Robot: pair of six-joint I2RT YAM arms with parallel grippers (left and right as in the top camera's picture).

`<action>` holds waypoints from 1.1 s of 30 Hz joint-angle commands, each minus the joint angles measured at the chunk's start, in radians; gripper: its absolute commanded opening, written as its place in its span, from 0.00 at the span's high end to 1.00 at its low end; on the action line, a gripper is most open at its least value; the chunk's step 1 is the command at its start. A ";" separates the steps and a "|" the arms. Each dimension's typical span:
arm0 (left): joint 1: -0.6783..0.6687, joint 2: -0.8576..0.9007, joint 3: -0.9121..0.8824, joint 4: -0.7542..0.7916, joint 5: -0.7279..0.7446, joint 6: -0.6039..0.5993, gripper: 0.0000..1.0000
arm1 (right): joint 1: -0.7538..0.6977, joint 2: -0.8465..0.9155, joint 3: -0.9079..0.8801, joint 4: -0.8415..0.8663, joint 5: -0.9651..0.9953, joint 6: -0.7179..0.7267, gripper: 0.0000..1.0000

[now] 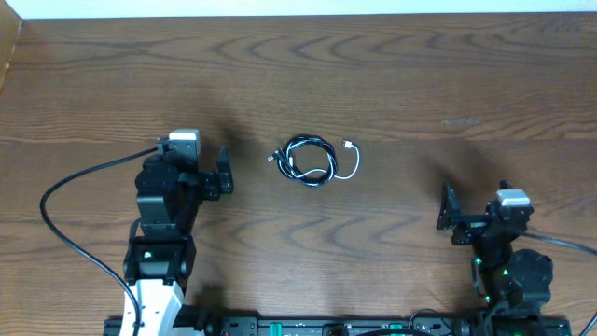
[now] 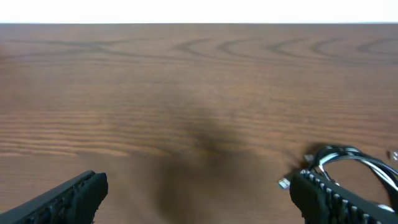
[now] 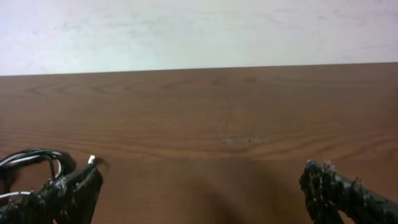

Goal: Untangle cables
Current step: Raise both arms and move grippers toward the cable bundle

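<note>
The cables (image 1: 312, 161) lie in one small tangled coil at the table's middle. The black cable (image 1: 300, 147) loops round, and the white cable (image 1: 354, 164) curves along its right side with a white plug end (image 1: 349, 145). My left gripper (image 1: 225, 172) stands open to the left of the coil, apart from it. My right gripper (image 1: 446, 209) stands open to the right and nearer the front. In the left wrist view the coil (image 2: 348, 157) shows behind the right finger (image 2: 329, 199). In the right wrist view the coil (image 3: 31, 163) sits at the far left, behind the left finger (image 3: 65, 194).
The brown wooden table (image 1: 392, 84) stretches around the coil. A thick black arm cable (image 1: 70, 191) arcs at the left of the left arm. The table's far edge (image 1: 298, 17) meets a white wall.
</note>
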 commanded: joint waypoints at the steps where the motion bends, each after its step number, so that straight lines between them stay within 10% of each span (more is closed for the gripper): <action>1: 0.006 0.028 0.077 -0.038 0.045 0.017 0.01 | 0.004 0.089 0.078 -0.005 -0.025 0.008 0.01; 33: 0.006 0.488 0.636 -0.551 0.337 0.039 0.01 | 0.004 0.852 0.694 -0.236 -0.282 -0.025 0.01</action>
